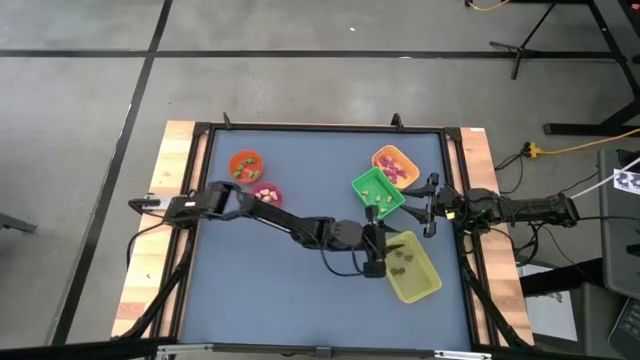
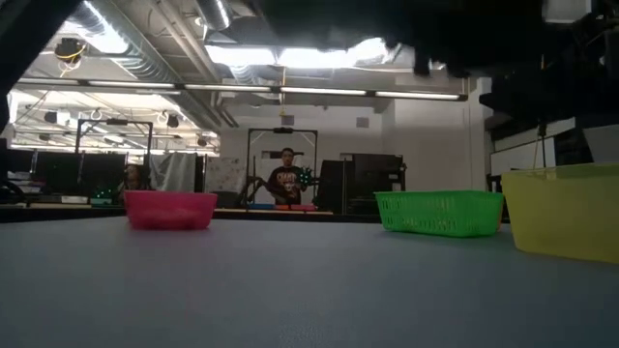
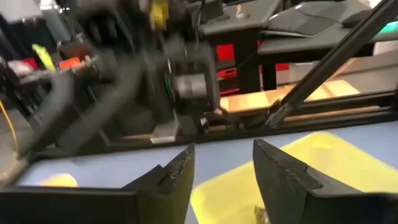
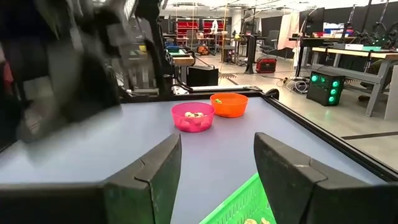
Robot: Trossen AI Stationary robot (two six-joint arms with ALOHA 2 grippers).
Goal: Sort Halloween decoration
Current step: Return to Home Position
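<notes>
Left pincer (image 3: 224, 155) part open, empty, over yellow tray (image 1: 425, 284); right pincer (image 4: 217, 142) part open, empty, by green tray (image 1: 362, 184). Halloween decoration (image 1: 403, 262) held in trays and cups (image 4: 230, 109). Left arm raised clear of rim before retraction.

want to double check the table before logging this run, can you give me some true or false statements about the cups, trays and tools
1. The pink cup stands next to the orange cup. True.
2. The pink cup is empty. False: pale trinkets lie in it.
3. The left tool grips a trinket. False: it is open and empty, by the yellow tray.
4. The green tray lies between the orange tray and the yellow tray. True.
5. The right tool is shut. False: it is open, by the green tray.
</notes>
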